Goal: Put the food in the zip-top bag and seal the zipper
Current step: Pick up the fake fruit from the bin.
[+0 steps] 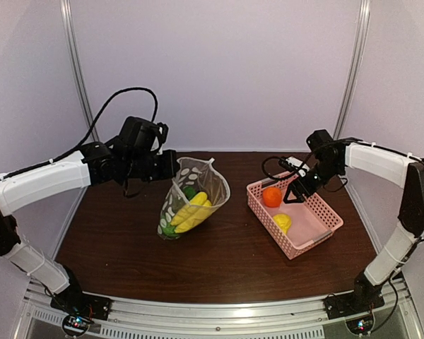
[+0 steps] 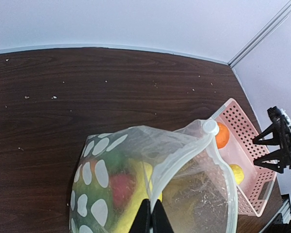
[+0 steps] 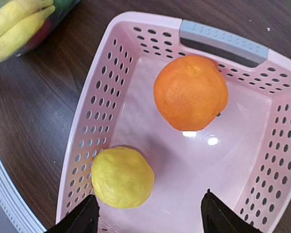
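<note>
The zip-top bag (image 1: 195, 192) stands mouth-up at the table's middle. Yellow bananas (image 1: 192, 212) and green vegetables (image 1: 189, 191) show inside it, and a red apple (image 2: 120, 188) in the left wrist view. My left gripper (image 1: 174, 167) is shut on the bag's zipper (image 2: 182, 160) strip, holding the mouth open. The white slider tab (image 2: 210, 127) sits at the far end. An orange ball (image 3: 190, 92) and a yellow lemon (image 3: 122, 177) lie in the pink basket (image 3: 111, 58). My right gripper (image 3: 148, 208) hangs open above the basket, the lemon just inside its left finger.
The pink basket (image 1: 316, 240) sits at the right on the dark wooden table (image 1: 127, 233), a grey handle (image 3: 223, 41) at its far end. Black cable (image 1: 272, 169) loops near my right wrist. White walls close the back and sides; a metal rail (image 1: 219, 311) runs along the front.
</note>
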You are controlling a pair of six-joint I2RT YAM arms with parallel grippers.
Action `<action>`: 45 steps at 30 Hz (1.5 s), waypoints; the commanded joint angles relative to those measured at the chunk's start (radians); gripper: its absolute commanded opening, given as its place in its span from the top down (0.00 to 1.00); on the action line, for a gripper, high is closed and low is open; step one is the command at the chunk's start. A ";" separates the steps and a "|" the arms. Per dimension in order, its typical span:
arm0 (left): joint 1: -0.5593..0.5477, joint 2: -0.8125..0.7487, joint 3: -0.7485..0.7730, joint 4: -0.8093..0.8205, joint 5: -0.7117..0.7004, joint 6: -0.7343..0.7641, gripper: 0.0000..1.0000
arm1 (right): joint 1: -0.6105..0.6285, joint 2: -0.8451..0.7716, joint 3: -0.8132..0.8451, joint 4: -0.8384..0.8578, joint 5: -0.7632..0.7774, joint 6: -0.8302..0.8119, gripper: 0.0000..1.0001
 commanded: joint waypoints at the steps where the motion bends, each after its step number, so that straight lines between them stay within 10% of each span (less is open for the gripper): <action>1: 0.008 -0.005 0.008 0.029 0.017 0.001 1.00 | -0.001 0.057 -0.031 -0.041 -0.065 -0.050 0.30; 23: 0.008 -0.013 -0.010 0.029 0.031 -0.012 1.00 | 0.030 0.185 -0.040 -0.073 -0.130 -0.060 0.24; 45: 0.008 -0.013 -0.025 0.037 0.032 -0.013 1.00 | 0.044 0.094 0.011 -0.118 0.011 -0.072 0.45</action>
